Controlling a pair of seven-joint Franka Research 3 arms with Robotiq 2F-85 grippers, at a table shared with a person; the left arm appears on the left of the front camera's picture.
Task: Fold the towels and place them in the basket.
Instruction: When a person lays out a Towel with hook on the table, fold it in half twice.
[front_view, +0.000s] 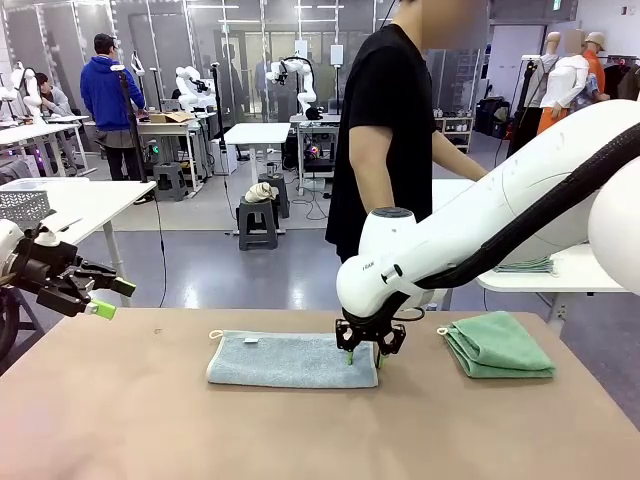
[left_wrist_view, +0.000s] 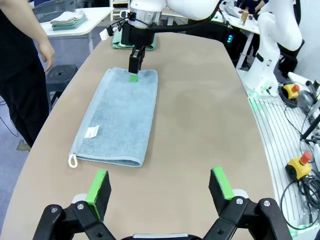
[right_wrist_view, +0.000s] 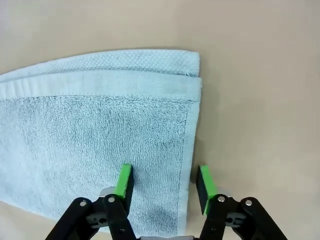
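The right pincer, half spread, straddles the grey-blue towel's short edge on the worktop. Pinching only the top layer, the fold may slip apart. The left pincer hangs spread.

Both arms are glossy white with rounded, tube-like links. The right arm carries a thick black corrugated cable along its length and a grey cap on its wrist joint. Each ends in a black two-finger gripper, the left gripper and the right gripper, with bright green pads and small silver screws at the finger hinges. The person wears a black short-sleeved T-shirt.
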